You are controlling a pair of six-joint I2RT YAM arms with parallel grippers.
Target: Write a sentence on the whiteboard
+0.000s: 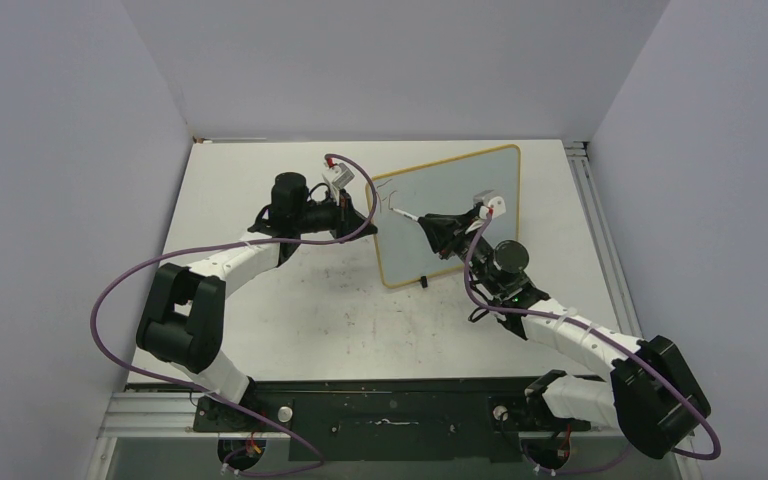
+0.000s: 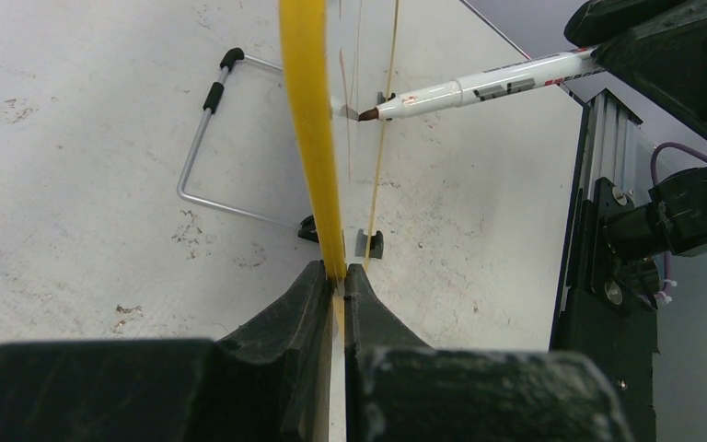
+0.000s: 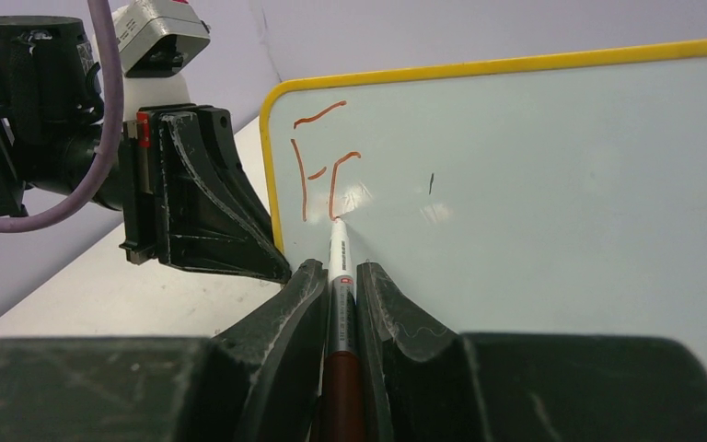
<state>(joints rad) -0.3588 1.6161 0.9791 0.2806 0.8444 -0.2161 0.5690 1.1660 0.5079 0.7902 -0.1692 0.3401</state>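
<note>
I see left gripper (image 2: 335,278) clamped on whiteboard (image 3: 562,175) yellow edge; right gripper (image 3: 339,271) pinching marker (image 3: 338,241); tip on board at sentence (image 3: 324,170), four red strokes written

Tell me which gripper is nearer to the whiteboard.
Left. The left gripper clamps the whiteboard by its yellow side edge; the right gripper stands off its face, only its marker tip touching.

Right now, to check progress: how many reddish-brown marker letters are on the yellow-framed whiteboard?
2: an F by the whiteboard's top left corner, and a curved, possibly unfinished letter right of it, at the white marker's tip.
</note>
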